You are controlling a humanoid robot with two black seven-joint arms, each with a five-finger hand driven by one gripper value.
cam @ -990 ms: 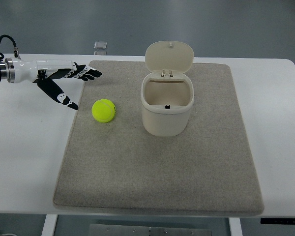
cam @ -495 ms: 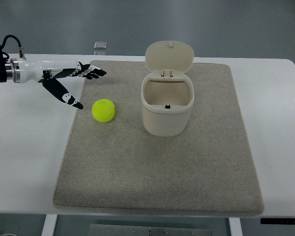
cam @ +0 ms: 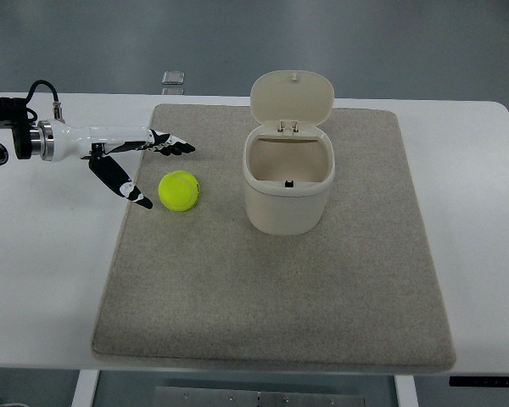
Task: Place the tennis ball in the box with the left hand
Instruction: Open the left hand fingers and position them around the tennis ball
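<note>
A yellow-green tennis ball (cam: 179,191) lies on the grey mat (cam: 271,280), left of a cream box (cam: 288,182) whose lid (cam: 293,97) stands flipped up, showing an empty inside. My left hand (cam: 161,172) comes in from the left edge, open, its black-and-white fingers (cam: 171,145) stretched just behind the ball and its thumb (cam: 123,181) angled down to the ball's left. The hand is close to the ball but not touching it. The right arm is out of view.
The mat lies on a white table (cam: 42,254). A small grey square object (cam: 174,79) sits at the table's far edge, behind the mat's left corner.
My left hand has moved right and slightly nearer, from beside the mat's far-left corner to close around the ball's left and far sides. Ball and box have not moved.
</note>
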